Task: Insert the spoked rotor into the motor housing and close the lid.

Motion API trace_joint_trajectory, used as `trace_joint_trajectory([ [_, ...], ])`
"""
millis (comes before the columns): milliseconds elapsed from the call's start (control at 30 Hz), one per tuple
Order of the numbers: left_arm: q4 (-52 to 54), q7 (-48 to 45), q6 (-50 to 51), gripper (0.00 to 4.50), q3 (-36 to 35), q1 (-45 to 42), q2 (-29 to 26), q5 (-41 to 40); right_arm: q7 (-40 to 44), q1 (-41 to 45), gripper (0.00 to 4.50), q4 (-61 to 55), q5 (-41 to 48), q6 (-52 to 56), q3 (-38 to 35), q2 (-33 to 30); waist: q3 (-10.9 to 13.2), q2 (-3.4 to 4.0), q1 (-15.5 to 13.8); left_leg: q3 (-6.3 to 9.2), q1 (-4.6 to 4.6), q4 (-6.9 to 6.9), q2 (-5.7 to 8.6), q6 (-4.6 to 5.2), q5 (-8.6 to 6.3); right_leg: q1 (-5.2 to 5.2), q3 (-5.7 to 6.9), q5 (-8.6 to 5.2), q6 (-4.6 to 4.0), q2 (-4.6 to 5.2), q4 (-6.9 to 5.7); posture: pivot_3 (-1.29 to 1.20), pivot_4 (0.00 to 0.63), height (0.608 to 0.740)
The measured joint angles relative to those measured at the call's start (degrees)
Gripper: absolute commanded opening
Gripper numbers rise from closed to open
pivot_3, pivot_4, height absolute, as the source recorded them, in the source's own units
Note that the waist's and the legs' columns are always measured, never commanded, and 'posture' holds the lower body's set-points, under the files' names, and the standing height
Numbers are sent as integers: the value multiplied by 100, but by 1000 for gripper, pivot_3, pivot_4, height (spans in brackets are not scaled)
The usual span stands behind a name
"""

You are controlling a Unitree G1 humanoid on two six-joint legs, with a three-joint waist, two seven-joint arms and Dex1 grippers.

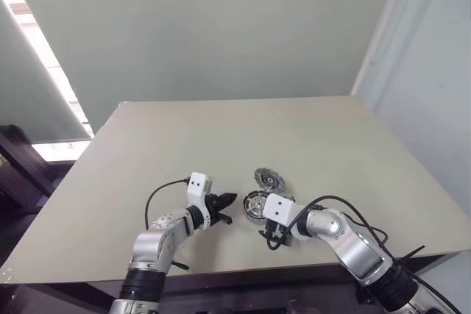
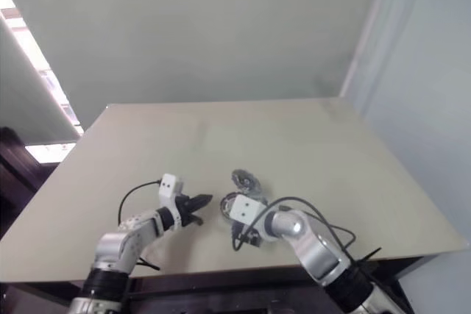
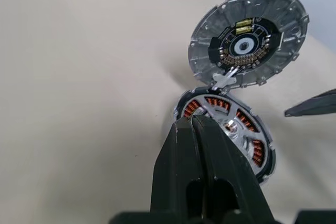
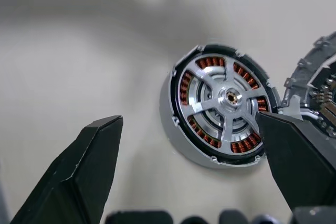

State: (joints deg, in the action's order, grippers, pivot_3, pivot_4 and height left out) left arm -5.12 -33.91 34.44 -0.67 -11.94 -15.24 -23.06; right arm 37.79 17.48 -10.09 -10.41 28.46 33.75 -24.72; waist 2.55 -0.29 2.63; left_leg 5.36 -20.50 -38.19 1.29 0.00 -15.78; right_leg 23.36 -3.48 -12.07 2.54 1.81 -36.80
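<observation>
The motor housing point(image 4: 179, 139) lies flat on the table with copper windings around its rim. The spoked rotor point(image 4: 231, 97) sits inside it, silver spokes and hub facing up. The lid point(image 3: 247, 38) stands tilted open at the housing's far edge, joined to it by a small hinge, its dark inner face showing. My left gripper point(image 3: 192, 124) is shut and empty, just left of the housing point(image 1: 255, 204). My right gripper point(image 4: 187, 120) is open over the housing's near side, one finger point(image 4: 84, 171) left of it and the other finger point(image 4: 299, 156) by the hinge, holding nothing.
The beige table point(image 1: 221, 137) stretches wide behind the parts. Its front edge runs just below both arms. Black cables point(image 1: 158, 193) loop from each wrist onto the tabletop near the edge.
</observation>
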Motion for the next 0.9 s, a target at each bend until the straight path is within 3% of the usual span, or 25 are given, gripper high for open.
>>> trace_joint_trajectory([
  [267, -1, 1, 1, 0, -27, 3, -105, 5, 387, 88, 4461, 274, -259, -210, 271, -89, 0, 0, -2, 1, 0, 0, 1, 0, 0, 0, 1, 0, 0, 2, 0, 0, 0, 740],
  [900, -1, -1, 1, 0, 14, 9, -100, 56, 768, 304, 4461, 1453, -229, -1324, 160, 105, 0, -1, -1, 1, 4, -2, 1, 0, 0, -6, 0, 1, 0, 2, -1, 0, 0, 740],
])
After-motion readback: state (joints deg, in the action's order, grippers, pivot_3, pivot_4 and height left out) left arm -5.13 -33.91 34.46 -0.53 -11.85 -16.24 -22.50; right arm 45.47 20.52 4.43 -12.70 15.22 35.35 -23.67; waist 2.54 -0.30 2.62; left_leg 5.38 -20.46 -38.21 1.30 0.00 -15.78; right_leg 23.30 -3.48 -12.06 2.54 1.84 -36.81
